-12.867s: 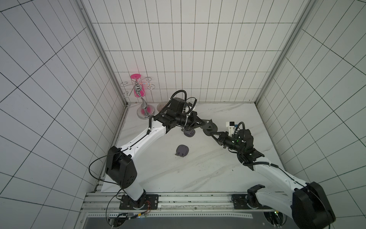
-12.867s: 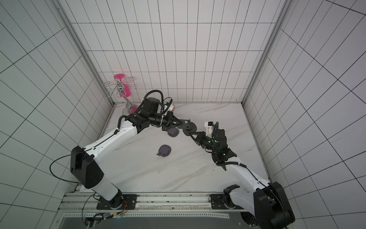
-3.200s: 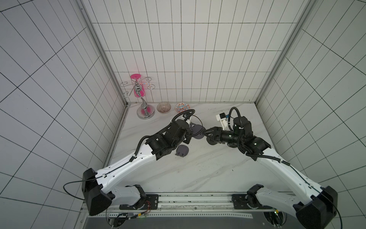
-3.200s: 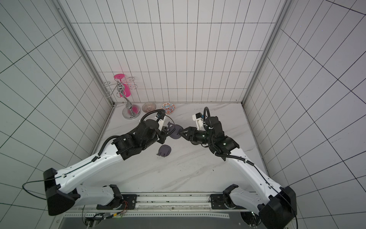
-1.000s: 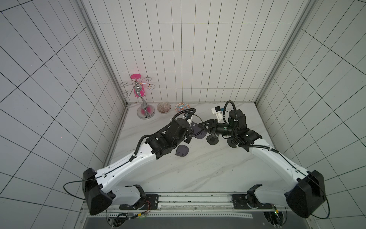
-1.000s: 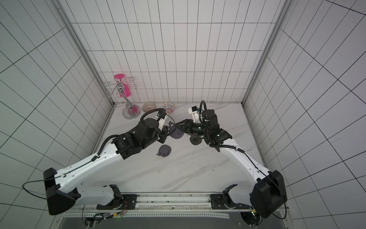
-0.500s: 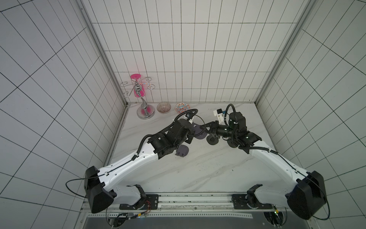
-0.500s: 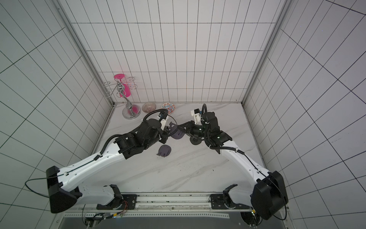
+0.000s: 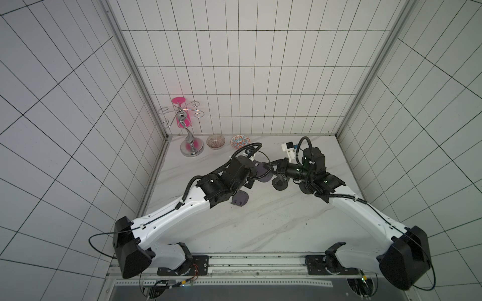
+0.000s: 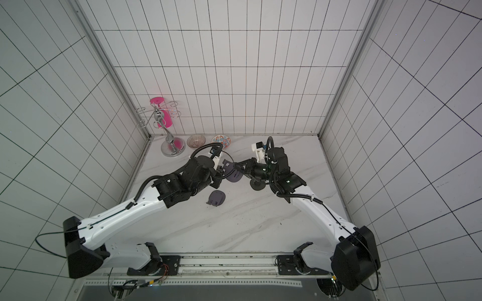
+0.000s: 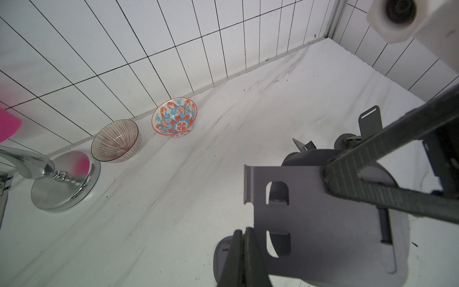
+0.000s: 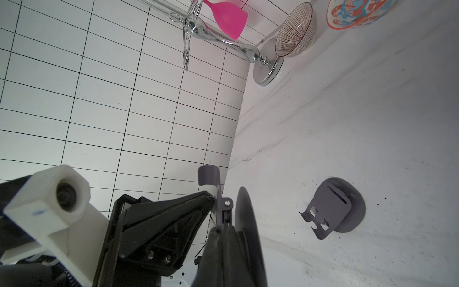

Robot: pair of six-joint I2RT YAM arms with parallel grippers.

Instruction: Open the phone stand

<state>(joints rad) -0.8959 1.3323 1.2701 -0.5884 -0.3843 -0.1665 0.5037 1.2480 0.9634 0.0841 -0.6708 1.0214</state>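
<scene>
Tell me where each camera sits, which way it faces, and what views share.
Top views: overhead at the front, facing down at the table; both arms, left gripper and right gripper at the phone stand.
Left wrist: faces the back wall and striped bowl; own fingers show.
Right wrist: faces the left wall and glass rack; own fingers show.
Shared: both wrist views catch the held phone stand and striped bowl.

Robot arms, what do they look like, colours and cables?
Left arm and right arm: white shells, black joints and bases, black corrugated cables looping outside. Left gripper and right gripper are dark grey. A white camera block tops each wrist.
</scene>
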